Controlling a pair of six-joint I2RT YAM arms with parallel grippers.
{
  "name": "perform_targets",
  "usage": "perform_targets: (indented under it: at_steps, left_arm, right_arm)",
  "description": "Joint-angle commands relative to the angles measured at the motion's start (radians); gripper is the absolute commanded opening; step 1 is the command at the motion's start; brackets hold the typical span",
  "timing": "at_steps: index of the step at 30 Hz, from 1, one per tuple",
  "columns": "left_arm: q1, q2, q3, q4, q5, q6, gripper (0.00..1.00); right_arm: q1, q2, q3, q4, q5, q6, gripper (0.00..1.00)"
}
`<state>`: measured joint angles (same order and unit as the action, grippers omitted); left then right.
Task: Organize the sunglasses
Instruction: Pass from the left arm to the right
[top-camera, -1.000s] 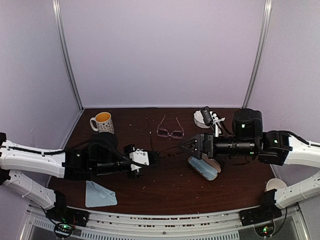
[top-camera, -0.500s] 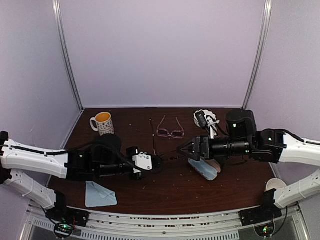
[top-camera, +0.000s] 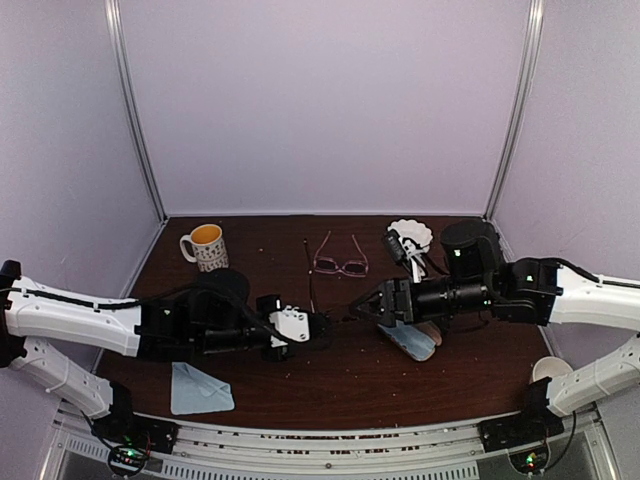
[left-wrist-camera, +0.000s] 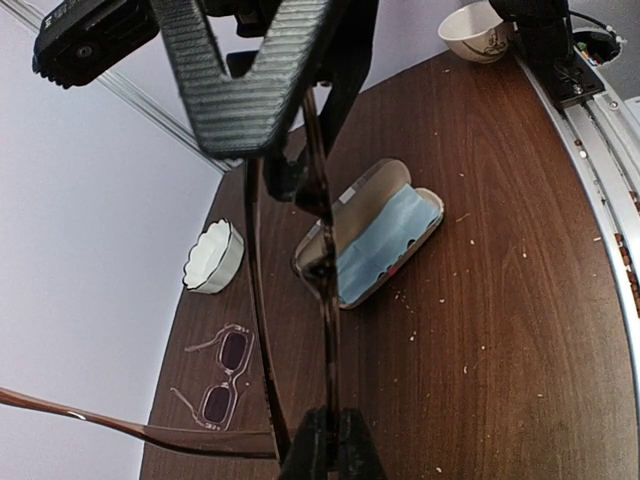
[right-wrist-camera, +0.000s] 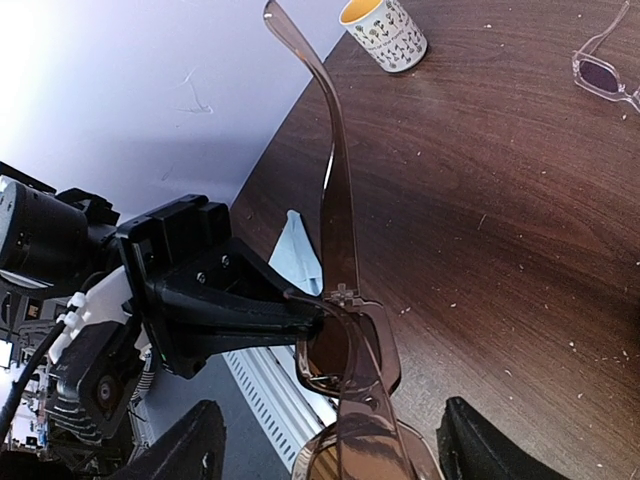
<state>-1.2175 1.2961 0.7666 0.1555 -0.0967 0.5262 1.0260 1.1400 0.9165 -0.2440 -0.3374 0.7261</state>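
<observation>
The dark sunglasses (top-camera: 338, 312) hang above the table's middle, one arm unfolded and pointing away. My left gripper (top-camera: 320, 326) is shut on their frame; its fingertips (left-wrist-camera: 322, 450) pinch the rim in the left wrist view. My right gripper (top-camera: 362, 304) is open, its wide-spread fingers (right-wrist-camera: 195, 445) on either side of the sunglasses (right-wrist-camera: 350, 350) without touching them. The left gripper (right-wrist-camera: 300, 315) shows there gripping the lens rim. The pink-framed glasses (top-camera: 340, 262) lie unfolded on the table behind, apart from both grippers, and show in both wrist views (left-wrist-camera: 222, 385) (right-wrist-camera: 605, 70).
An open case with blue lining (top-camera: 408, 338) lies under the right arm. A mug (top-camera: 205, 245) stands back left, a white scalloped bowl (top-camera: 410, 235) back right, and a small cup (top-camera: 552, 370) near right. A blue cloth (top-camera: 200, 390) lies near left.
My right gripper has moved left up to the sunglasses, open. My left gripper has moved a little right with the sunglasses in it.
</observation>
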Motion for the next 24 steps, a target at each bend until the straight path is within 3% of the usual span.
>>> perform_targets:
  at_steps: [1,12,24]
  left_arm:
    - [-0.004,0.008,0.042,0.044,-0.028,-0.015,0.0]
    - [-0.004,0.02,0.06,0.023,-0.049,-0.034,0.0]
    - [-0.004,0.022,0.057,0.021,-0.05,-0.042,0.0]
  right_arm:
    - [-0.001,-0.008,-0.007,0.008,-0.003,-0.011,0.74]
    - [-0.001,-0.019,-0.028,0.026,0.02,-0.007,0.66]
    - [0.0,-0.023,-0.034,0.03,0.04,-0.01,0.44]
